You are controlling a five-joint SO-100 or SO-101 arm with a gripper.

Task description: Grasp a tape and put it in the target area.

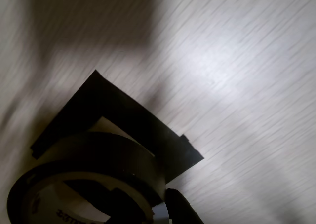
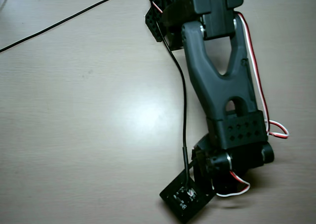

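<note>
In the wrist view a black roll of tape with a pale inner core fills the lower left. My gripper is shut on its wall: one dark finger is outside the roll and the other shows inside its hole. The roll is over the target area, a black square frame with a pale centre on the table. I cannot tell whether the roll touches the frame. In the overhead view the arm hides the tape, the target and the fingers.
The table is pale wood grain with a bright glare patch. In the overhead view a black cable runs down beside the arm to the small black camera board at the wrist. Red and white wires loop along the arm's right side.
</note>
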